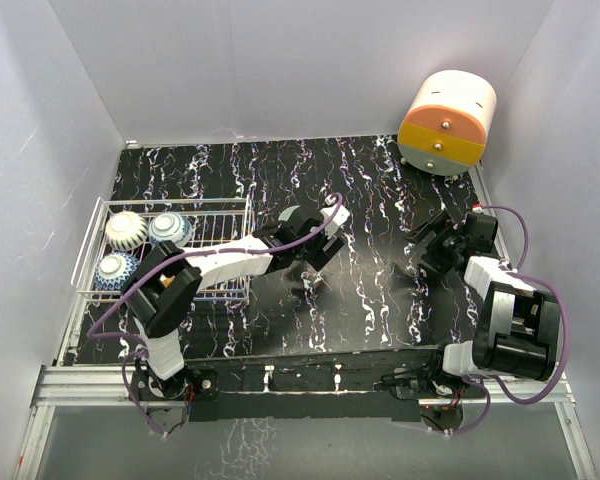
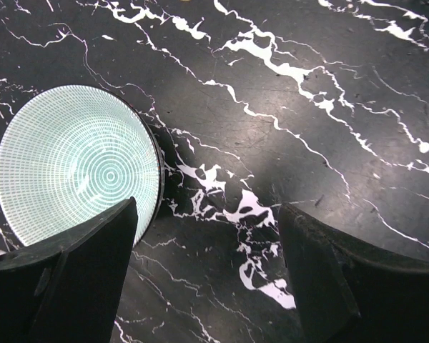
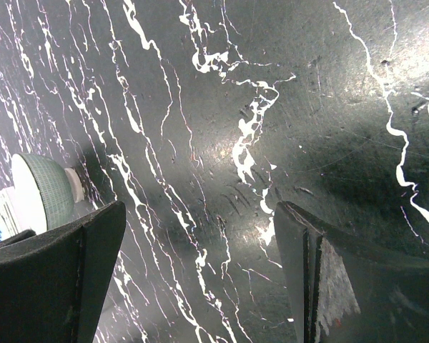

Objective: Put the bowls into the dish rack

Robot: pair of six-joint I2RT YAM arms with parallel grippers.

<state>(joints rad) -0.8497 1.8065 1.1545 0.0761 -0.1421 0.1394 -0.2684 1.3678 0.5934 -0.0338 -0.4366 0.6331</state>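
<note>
Top view: the white wire dish rack [image 1: 220, 228] at the table's left held three bowls, a pale bowl [image 1: 127, 230], a blue-green bowl [image 1: 170, 229] and a blue-patterned bowl [image 1: 114, 270]. A teal bowl [image 1: 296, 217] lay outside it, just beside the left gripper [image 1: 313, 268]. Left wrist view: the left gripper [image 2: 207, 286] stood open over the black marbled table [image 2: 307, 107]. The teal bowl [image 2: 79, 164] stood upright, partly behind one finger rather than between both. Closing there would likely shove it away. Right wrist view: the right gripper [image 3: 200, 286] was open and empty, with the teal bowl [image 3: 44, 191] far off at the left.
</note>
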